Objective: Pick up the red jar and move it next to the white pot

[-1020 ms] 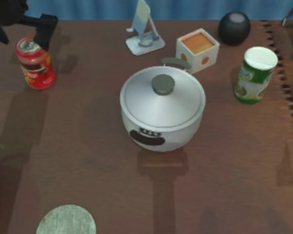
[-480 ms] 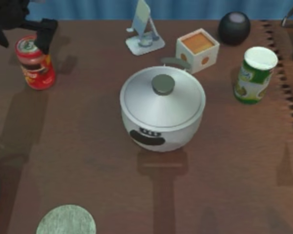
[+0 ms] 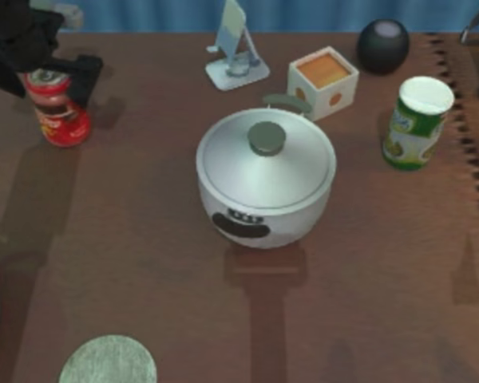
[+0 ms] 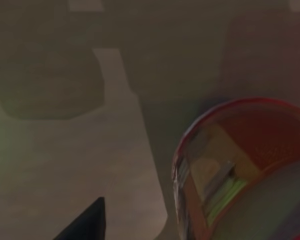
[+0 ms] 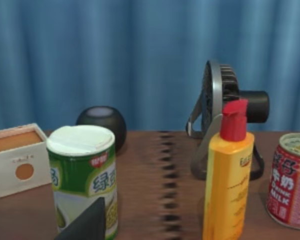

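Your left tool (image 3: 54, 68) sits over the red jar (image 3: 58, 112) at the desk's (image 3: 144, 239) far left, fingers spread apart to either side of its top, not clamped. The jar stands upright, well apart from the white pot (image 3: 265, 179) at centre.

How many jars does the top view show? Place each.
2: the red jar far left, at the left hand; the green-and-white jar near the right edge. None seems hidden.
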